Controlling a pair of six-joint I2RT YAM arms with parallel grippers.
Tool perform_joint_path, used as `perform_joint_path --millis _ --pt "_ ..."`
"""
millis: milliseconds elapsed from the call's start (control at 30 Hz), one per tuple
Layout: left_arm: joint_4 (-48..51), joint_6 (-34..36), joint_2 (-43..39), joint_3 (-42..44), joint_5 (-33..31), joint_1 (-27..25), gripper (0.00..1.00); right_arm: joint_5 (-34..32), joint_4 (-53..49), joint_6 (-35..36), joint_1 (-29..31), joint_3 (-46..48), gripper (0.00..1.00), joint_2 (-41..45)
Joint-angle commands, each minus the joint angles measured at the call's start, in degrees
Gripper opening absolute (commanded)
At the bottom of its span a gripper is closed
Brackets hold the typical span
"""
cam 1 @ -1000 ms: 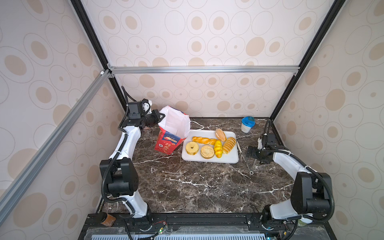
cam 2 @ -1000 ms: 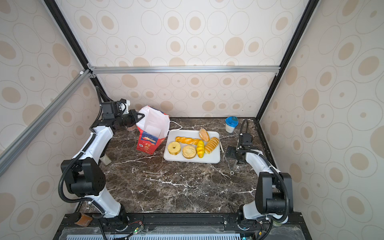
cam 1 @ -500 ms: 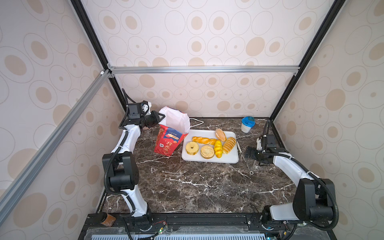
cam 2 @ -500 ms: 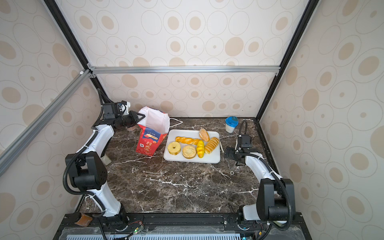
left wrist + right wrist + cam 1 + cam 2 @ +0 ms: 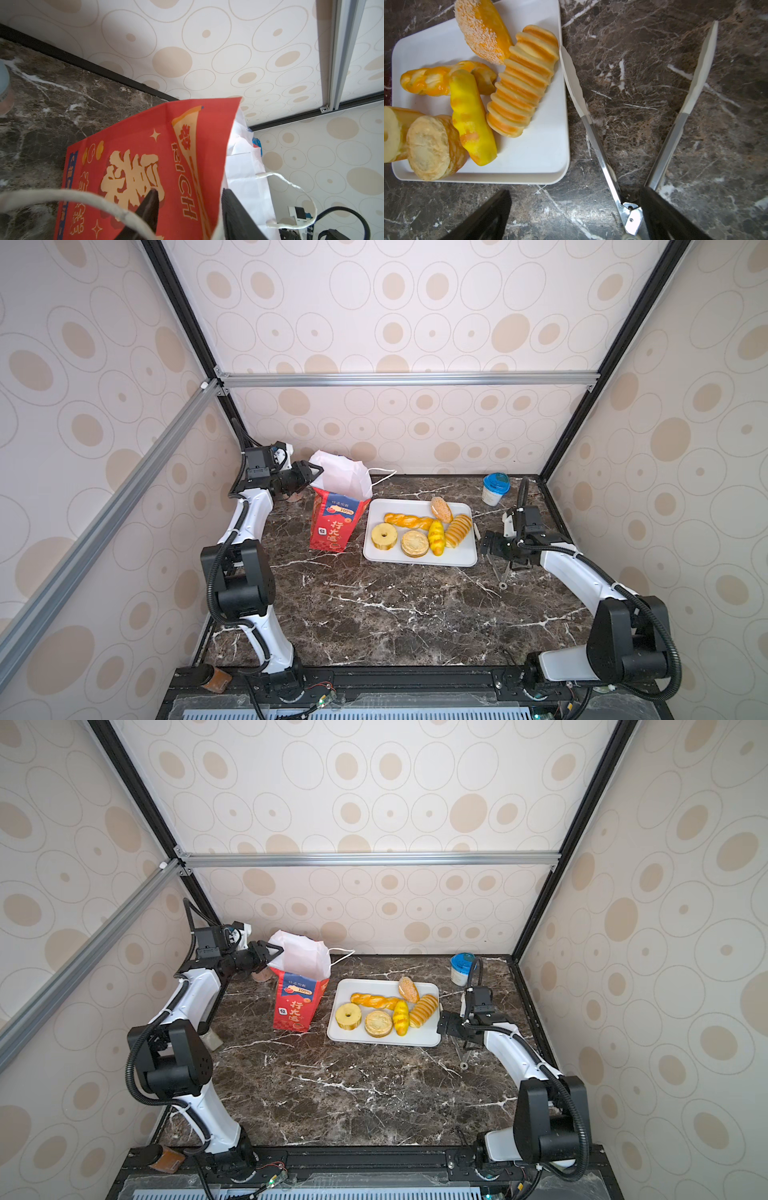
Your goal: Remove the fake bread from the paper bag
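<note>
The red paper bag (image 5: 334, 522) (image 5: 297, 1002) stands upright at the back left, and its white inside shows at the mouth. My left gripper (image 5: 313, 472) (image 5: 276, 950) is at the bag's top rim. In the left wrist view its jaws (image 5: 189, 197) stand apart, with the bag's red wall (image 5: 166, 155) and rim between them and a string handle (image 5: 291, 185) loose beside them. Several fake breads (image 5: 415, 526) (image 5: 521, 83) lie on the white tray (image 5: 419, 558) (image 5: 529, 155). My right gripper (image 5: 484, 543) (image 5: 575, 199) hangs open and empty by the tray's right edge.
Metal tongs (image 5: 500, 570) (image 5: 602, 149) lie spread open on the marble right of the tray, under my right gripper. A blue-lidded cup (image 5: 495, 488) stands at the back right. A small brown object (image 5: 262, 977) sits behind the bag, near the left wall.
The left gripper's jaws have parted from shut on the bag's rim. The bag has swung from leaning to upright. The right arm has shifted only slightly.
</note>
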State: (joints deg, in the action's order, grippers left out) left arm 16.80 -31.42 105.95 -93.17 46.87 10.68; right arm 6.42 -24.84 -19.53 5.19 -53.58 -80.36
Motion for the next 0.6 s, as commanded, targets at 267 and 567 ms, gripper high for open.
perform_joint_path --millis 267,567 --pt "-3.3 1.6 0.9 0.8 4.2 3.2 0.58 2.3 0.8 -3.8 3.7 -4.5 1.00 -2.6" --pt "-8.8 -1.4 3.9 2.7 9.4 3.5 0.52 2.4 0.1 -4.5 5.4 -5.0 0.99 -3.0"
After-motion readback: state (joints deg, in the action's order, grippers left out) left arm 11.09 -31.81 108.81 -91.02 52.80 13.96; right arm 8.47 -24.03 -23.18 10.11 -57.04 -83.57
